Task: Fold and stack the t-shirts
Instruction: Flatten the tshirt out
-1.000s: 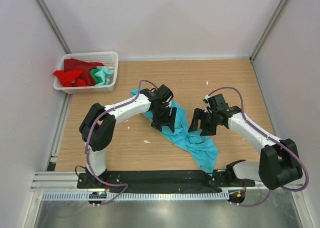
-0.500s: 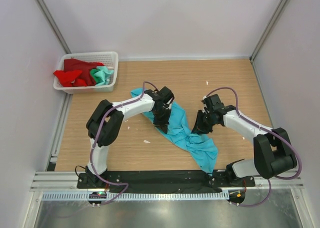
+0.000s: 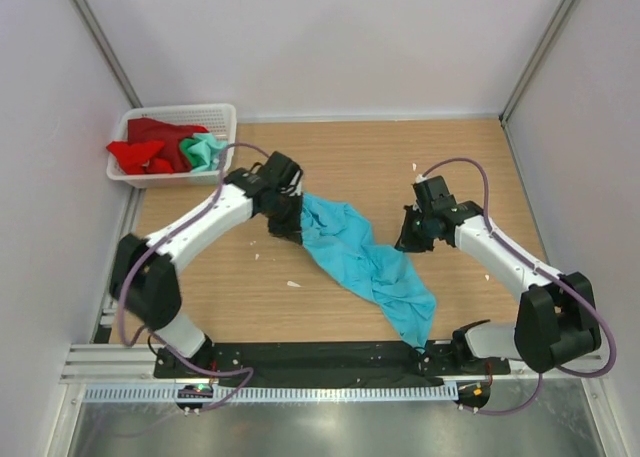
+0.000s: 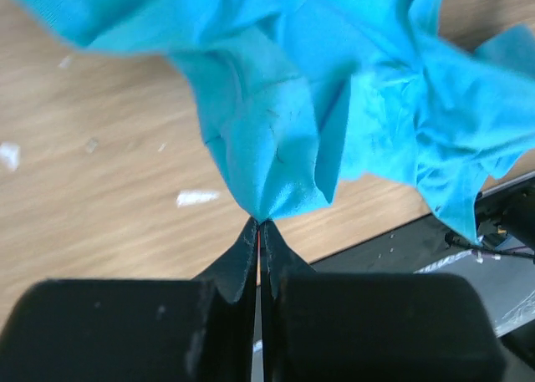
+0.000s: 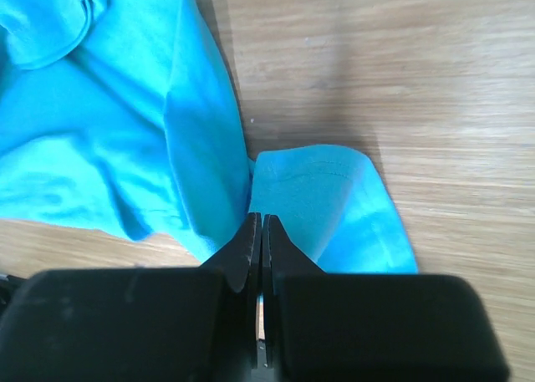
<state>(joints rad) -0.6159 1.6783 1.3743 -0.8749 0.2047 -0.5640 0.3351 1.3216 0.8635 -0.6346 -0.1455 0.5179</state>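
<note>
A turquoise t-shirt point(image 3: 362, 264) lies crumpled on the wooden table, stretching from the middle toward the front right. My left gripper point(image 3: 291, 224) is shut on its upper-left edge; the left wrist view shows a peak of the t-shirt point(image 4: 276, 148) pinched at the gripper point(image 4: 259, 223) tips. My right gripper point(image 3: 411, 239) is shut on the cloth's right edge, and in the right wrist view the gripper point(image 5: 257, 220) tips bite a fold of the t-shirt point(image 5: 318, 198). A red t-shirt point(image 3: 147, 148) and a mint green t-shirt point(image 3: 207, 152) sit bunched in the basket.
The white mesh basket point(image 3: 226, 110) stands at the back left corner of the table. The black base plate point(image 3: 300, 357) runs along the near edge, just below the turquoise cloth's lower end. Small white scraps point(image 3: 293, 283) dot the wood. Walls close in on both sides.
Both grippers have shut on the turquoise t-shirt. The left arm swung left and back, drawing the cloth's edge with it; the right gripper shifted slightly right.
</note>
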